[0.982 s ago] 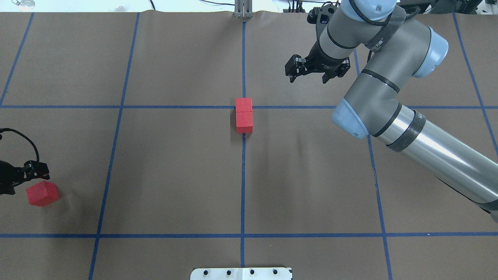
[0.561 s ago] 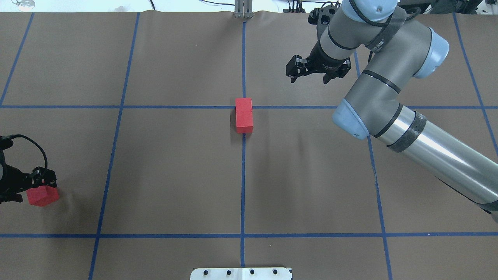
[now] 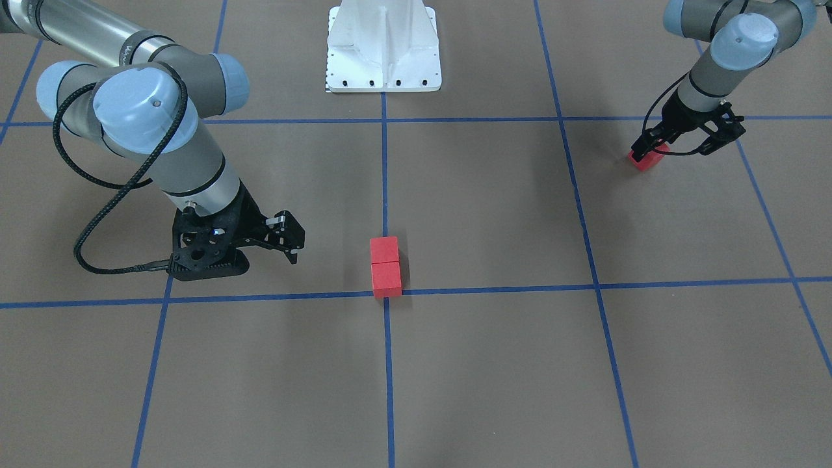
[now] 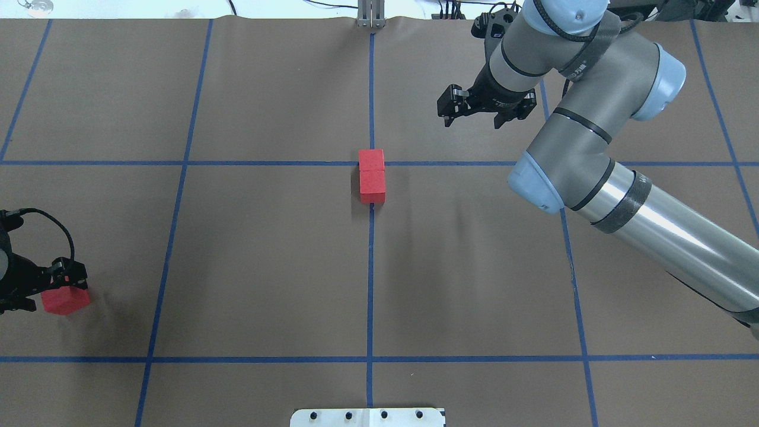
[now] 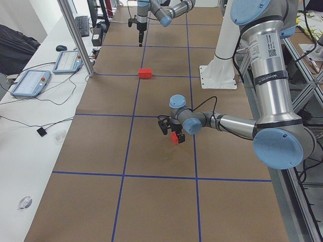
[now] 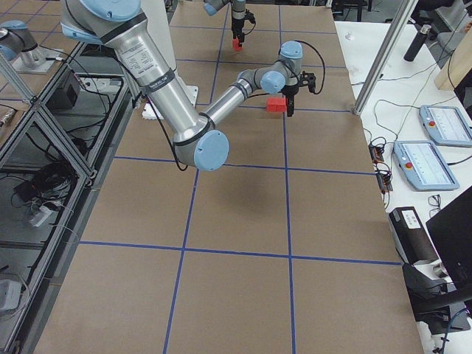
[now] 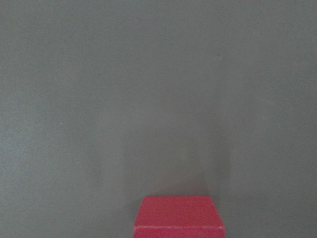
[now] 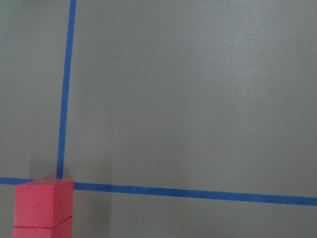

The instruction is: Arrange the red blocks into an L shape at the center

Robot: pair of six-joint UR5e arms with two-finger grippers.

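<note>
Nearest the robot, a white base plate (image 4: 367,417) sits at the edge of the tabletop (image 4: 267,267). A little farther out, far over on the robot's left, the left gripper (image 4: 44,290) is down low at a lone red block (image 4: 65,300). This block rests on the brown paper inside a grid square, well apart from the other blocks and off every tape line. The fingers (image 4: 66,274) are released, spread wider than the block and standing to either side of it. Whether one of them touches a face I cannot tell. The left wrist view shows only the block's top at the bottom middle, with bare paper beyond.

Farther on, in the middle of the tabletop, the other two red blocks (image 3: 385,272) sit face to face, touching, in a straight row along the lengthwise blue tape line (image 4: 370,267). The nearer block (image 4: 372,188) lies on that line just on the robot's side of the cross line (image 4: 267,163). The farther block (image 4: 371,159) covers most of the center (image 8: 61,176), where the two lines meet.

Farthest out, the right gripper (image 4: 471,121) hangs beyond the cross line, to the robot's right of the pair and apart from it. Its fingers (image 4: 449,107) are released and spread, with nothing between them. The right wrist view catches the pair at its lower left corner.
</note>
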